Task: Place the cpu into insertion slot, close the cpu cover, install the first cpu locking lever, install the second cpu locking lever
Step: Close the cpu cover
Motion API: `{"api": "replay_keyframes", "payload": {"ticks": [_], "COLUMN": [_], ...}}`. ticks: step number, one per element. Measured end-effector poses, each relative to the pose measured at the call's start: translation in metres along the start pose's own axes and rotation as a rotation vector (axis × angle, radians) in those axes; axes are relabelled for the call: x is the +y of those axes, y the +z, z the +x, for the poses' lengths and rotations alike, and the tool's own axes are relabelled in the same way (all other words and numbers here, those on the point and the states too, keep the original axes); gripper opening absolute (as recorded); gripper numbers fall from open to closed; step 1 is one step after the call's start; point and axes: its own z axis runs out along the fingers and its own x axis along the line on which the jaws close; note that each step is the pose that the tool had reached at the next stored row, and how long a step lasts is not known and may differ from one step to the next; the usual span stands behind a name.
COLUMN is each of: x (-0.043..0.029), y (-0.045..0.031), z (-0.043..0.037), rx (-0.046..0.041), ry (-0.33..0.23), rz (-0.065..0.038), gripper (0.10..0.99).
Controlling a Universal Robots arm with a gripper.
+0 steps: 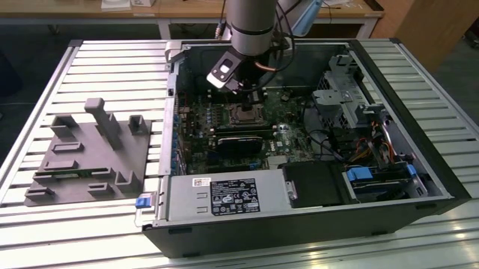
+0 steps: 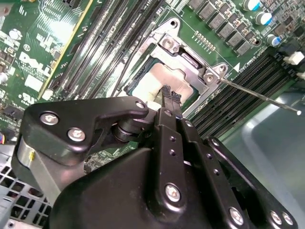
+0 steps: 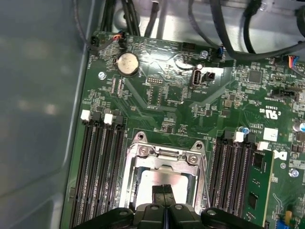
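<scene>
The cpu (image 2: 155,82) lies flat in the insertion slot (image 1: 243,115), its dull silver-tan top showing through the window of the cpu cover (image 2: 193,64). The cover lies down over it, also seen as a silvery frame (image 3: 159,155) in the first wrist view. My gripper (image 2: 169,97) is shut with nothing between its black fingertips, which hang just over the cpu's top (image 3: 145,181); I cannot tell whether they touch it. One thin metal locking lever (image 2: 259,97) sticks out from the socket's corner over the memory slots, unlatched.
The socket sits on a green motherboard (image 3: 167,95) inside an open computer case (image 1: 419,140) lying on a slatted table. Long black memory slots (image 3: 97,171) flank the socket. A black graphics card (image 1: 239,145) sits near the middle of the exterior view; drive bays and cables crowd the view's right. A grey fixture (image 1: 90,151) stands outside the case.
</scene>
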Motion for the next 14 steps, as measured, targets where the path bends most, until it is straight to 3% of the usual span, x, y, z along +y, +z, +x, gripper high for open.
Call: {"api": "replay_keyframes", "payload": {"ticks": [14], "x": [0.0000], "y": [0.0000], "z": [0.0000], "rx": [0.0051], "ry": [-0.139], "rz": [0.003], "gripper": [0.106]}}
